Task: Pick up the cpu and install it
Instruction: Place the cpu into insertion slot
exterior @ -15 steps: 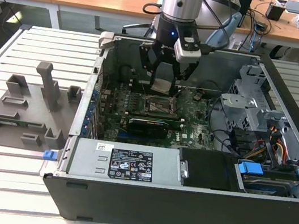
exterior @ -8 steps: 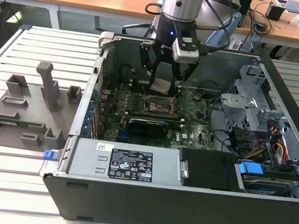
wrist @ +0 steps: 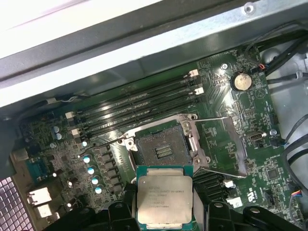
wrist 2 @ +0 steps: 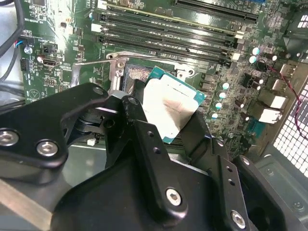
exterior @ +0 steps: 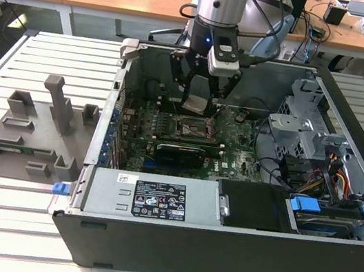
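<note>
— Is the cpu [wrist: 164, 199] installed?
— Not yet. The gripper [exterior: 199, 97] is clamped on its edges, holding it in the air close above the open socket [wrist: 161, 149]. Pickup is done; seating isn't.

cpu [wrist: 164, 197] — shiny metal top | jaws — matt black | case wall [wrist: 144, 53]: dull grey metal
</note>
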Robot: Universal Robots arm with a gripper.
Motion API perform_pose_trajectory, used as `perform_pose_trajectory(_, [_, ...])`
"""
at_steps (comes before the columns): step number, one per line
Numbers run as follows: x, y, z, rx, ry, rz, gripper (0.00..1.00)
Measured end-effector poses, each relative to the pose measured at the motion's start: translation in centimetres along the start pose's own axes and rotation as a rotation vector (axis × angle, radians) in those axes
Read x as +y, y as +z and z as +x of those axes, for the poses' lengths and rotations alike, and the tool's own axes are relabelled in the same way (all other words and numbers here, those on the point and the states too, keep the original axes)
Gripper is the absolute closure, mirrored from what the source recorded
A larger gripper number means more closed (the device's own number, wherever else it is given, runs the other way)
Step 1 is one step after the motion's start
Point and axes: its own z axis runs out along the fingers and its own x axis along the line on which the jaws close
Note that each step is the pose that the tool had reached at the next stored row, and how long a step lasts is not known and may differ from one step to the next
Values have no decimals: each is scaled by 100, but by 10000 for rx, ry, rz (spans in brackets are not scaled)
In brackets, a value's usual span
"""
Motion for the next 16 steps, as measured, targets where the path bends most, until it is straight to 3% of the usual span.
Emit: perform_pose_trajectory(16, [0,2,0,97,1021,-1,45])
